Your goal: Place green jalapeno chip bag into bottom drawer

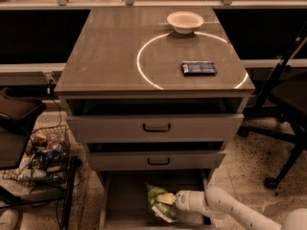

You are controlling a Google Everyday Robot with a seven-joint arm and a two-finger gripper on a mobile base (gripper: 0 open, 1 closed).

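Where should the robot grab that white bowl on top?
Probably its rim, from above: the bowl sits upright and open, lip free all round. The gripper is down at the green chip bag in the bottom drawer.

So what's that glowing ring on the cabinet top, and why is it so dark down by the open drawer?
In the camera view, the ring looks like glare on the glossy cabinet top; the bottom drawer lies in shadow, so the green jalapeno chip bag and the gripper at it look dim.
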